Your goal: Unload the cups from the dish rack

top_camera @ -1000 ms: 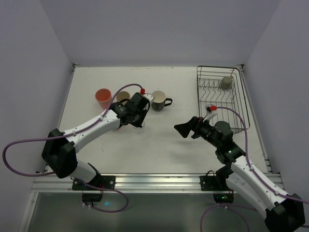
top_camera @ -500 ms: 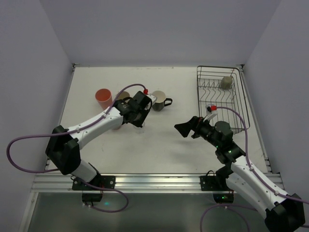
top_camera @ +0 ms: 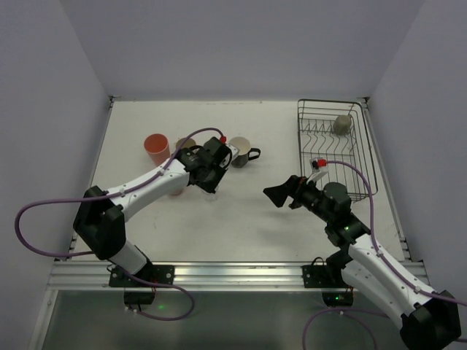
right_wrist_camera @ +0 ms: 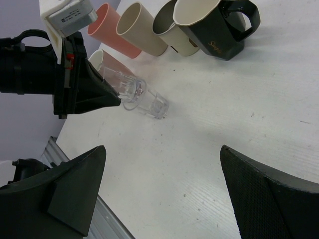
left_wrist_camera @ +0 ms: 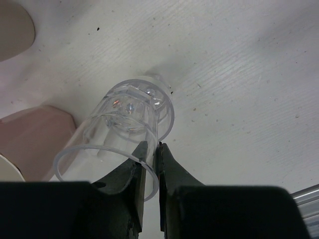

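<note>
Fingers of the left gripper (left_wrist_camera: 152, 147) are closed almost together on the rim of the clear glass (left_wrist_camera: 130, 117), one inside the mouth and one outside, with only the glass wall between them. The glass is tilted, its mouth leaning toward the gripper and the edge of its base on the table (top_camera: 248, 219), well to the left of the dish rack (top_camera: 363, 157).

The right gripper (top_camera: 280, 195) hangs above the table, nearer the dish rack than the glass is but to the left of the rack's near end. Its jaws are spread wide and grasp nothing.

Behind the glass, toward the back of the table, a row of cups stands. The dark mug (right_wrist_camera: 217, 35) is the one nearest the rack, its handle turned toward it. Next to it, touching or nearly so, is a greyish cup (right_wrist_camera: 172, 31), which may be metal; the wrist view is too oblique to be sure. Then comes the tan cup (right_wrist_camera: 142, 31), and the salmon-pink tumbler (top_camera: 155, 148) is the farthest from the rack.

Inside the dish rack, in its far right part beyond the row of tines, sits the grey-olive cup (top_camera: 341, 125).
</note>
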Controlling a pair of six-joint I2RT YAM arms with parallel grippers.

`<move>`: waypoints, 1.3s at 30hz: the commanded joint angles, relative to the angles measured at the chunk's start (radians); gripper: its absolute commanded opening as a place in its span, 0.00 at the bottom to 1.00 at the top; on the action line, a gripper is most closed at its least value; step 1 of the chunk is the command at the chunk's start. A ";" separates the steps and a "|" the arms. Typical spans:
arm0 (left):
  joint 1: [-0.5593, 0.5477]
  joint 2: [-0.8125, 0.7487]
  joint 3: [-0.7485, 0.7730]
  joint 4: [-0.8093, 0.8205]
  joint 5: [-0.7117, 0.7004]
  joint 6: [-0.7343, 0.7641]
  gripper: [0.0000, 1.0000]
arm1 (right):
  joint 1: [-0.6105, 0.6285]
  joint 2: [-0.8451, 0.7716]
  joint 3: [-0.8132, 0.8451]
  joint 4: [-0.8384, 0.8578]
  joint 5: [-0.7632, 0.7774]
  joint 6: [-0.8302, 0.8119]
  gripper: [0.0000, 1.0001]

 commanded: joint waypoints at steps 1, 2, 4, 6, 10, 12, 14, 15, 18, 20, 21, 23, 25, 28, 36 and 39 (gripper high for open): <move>-0.009 -0.026 0.045 -0.026 0.022 0.030 0.15 | -0.001 0.003 0.006 0.019 0.025 -0.022 0.98; -0.011 -0.023 0.041 -0.026 0.024 0.030 0.15 | -0.001 0.003 0.006 0.020 0.024 -0.022 0.98; -0.009 -0.008 0.033 -0.026 0.036 0.030 0.16 | -0.001 0.003 0.006 0.020 0.024 -0.022 0.98; -0.011 0.011 0.026 -0.020 0.042 0.032 0.20 | -0.001 0.003 0.006 0.020 0.024 -0.020 0.98; -0.011 0.031 0.027 -0.012 0.038 0.032 0.28 | -0.001 0.015 0.007 0.023 0.022 -0.022 0.98; -0.011 0.038 0.030 -0.009 0.030 0.032 0.35 | -0.001 0.017 0.009 0.023 0.021 -0.022 0.98; -0.012 0.043 0.030 -0.012 0.016 0.027 0.39 | 0.000 0.018 0.011 0.022 0.024 -0.024 0.98; -0.011 0.049 0.029 -0.012 0.001 0.026 0.43 | 0.000 0.017 0.011 0.022 0.028 -0.024 0.98; -0.012 0.048 0.032 -0.012 -0.025 0.017 0.52 | 0.000 0.015 0.011 0.023 0.031 -0.024 0.98; -0.012 0.035 0.039 -0.009 -0.036 0.007 0.61 | -0.001 0.023 0.011 0.025 0.035 -0.024 0.98; -0.012 0.028 0.044 -0.004 -0.042 0.004 0.63 | -0.001 0.026 0.012 0.025 0.036 -0.024 0.98; -0.015 -0.004 0.058 0.011 -0.062 -0.006 0.72 | 0.000 0.037 0.015 0.029 0.038 -0.019 0.98; -0.017 -0.037 0.061 0.037 -0.068 -0.022 0.78 | -0.001 0.043 0.021 0.032 0.036 -0.014 0.98; -0.015 -0.124 0.036 0.115 -0.080 -0.046 0.84 | 0.000 0.048 0.043 0.010 0.048 -0.008 0.97; -0.017 -0.613 -0.177 0.425 0.074 -0.097 0.98 | -0.015 0.141 0.205 -0.108 0.282 -0.017 0.60; -0.018 -0.774 -0.255 0.440 0.128 -0.108 1.00 | -0.090 0.267 0.344 -0.144 0.347 -0.063 0.53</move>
